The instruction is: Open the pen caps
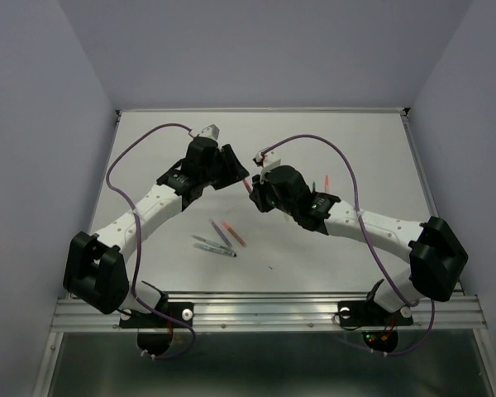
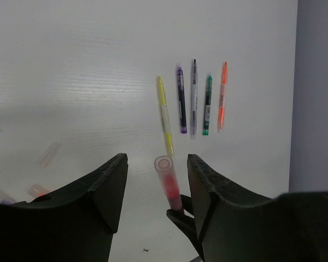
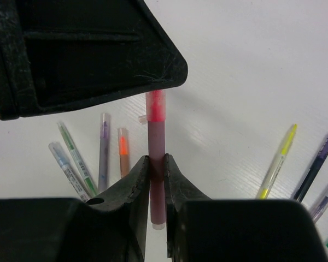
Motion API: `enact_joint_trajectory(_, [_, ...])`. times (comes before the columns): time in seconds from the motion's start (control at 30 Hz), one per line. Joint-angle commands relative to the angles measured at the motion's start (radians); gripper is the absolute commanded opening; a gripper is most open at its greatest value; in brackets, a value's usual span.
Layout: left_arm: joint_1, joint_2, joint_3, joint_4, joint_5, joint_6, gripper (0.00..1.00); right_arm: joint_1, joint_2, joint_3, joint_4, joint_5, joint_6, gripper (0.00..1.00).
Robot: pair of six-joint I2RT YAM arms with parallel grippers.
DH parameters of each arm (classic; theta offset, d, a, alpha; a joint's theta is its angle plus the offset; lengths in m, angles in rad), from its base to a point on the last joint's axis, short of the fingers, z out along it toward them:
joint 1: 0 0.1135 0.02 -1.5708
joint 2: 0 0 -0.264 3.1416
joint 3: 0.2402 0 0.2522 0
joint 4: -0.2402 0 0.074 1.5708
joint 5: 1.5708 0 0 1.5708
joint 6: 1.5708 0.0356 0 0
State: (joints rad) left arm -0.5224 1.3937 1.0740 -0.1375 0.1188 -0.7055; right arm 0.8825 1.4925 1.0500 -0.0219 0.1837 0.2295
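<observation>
Pink pen [image 3: 156,136] pinched by right end effector [image 3: 157,165], left end effector [image 2: 157,159] spread; labels on other pens [image 2: 194,98] illegible.

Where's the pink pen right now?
The pink pen is clamped in the right gripper. Its red end sits between the open jaws of the left gripper, above the middle of the table.

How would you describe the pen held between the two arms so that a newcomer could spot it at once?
Over the white table, find where the two arms meet. The right end effector is shut on a translucent pink pen, whose end sits inside the open left end effector. Unlike the other pens, lying flat, it is off the table.
</observation>
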Motion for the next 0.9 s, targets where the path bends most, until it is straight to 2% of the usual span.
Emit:
enact_joint_trajectory(0.0, [-0.01,0.002,0.044,0.027,-0.028,0.0,0.58,-0.008,-0.02,0.044,0.039,-0.001,0.021,0.01])
enact_joint_trajectory(0.23, [-0.018,0.019,0.05,0.027,-0.021,0.003,0.57,-0.008,-0.002,0.071,0.034,-0.009,0.014,0.01])
enact_joint_trajectory(0.33, [-0.021,0.024,0.053,0.027,-0.019,0.003,0.49,-0.008,0.005,0.084,0.028,-0.015,0.014,0.01])
enact_joint_trajectory(0.57, [-0.024,0.022,0.058,0.027,-0.028,0.0,0.22,-0.017,0.029,0.102,-0.01,-0.03,0.008,0.01])
enact_joint_trajectory(0.67, [-0.025,0.025,0.06,0.027,-0.028,0.0,0.0,-0.017,0.048,0.116,-0.036,-0.05,-0.01,0.01])
enact_joint_trajectory(0.87, [-0.025,0.041,0.067,0.03,-0.074,-0.044,0.0,-0.017,0.08,0.108,-0.059,-0.179,-0.059,0.01])
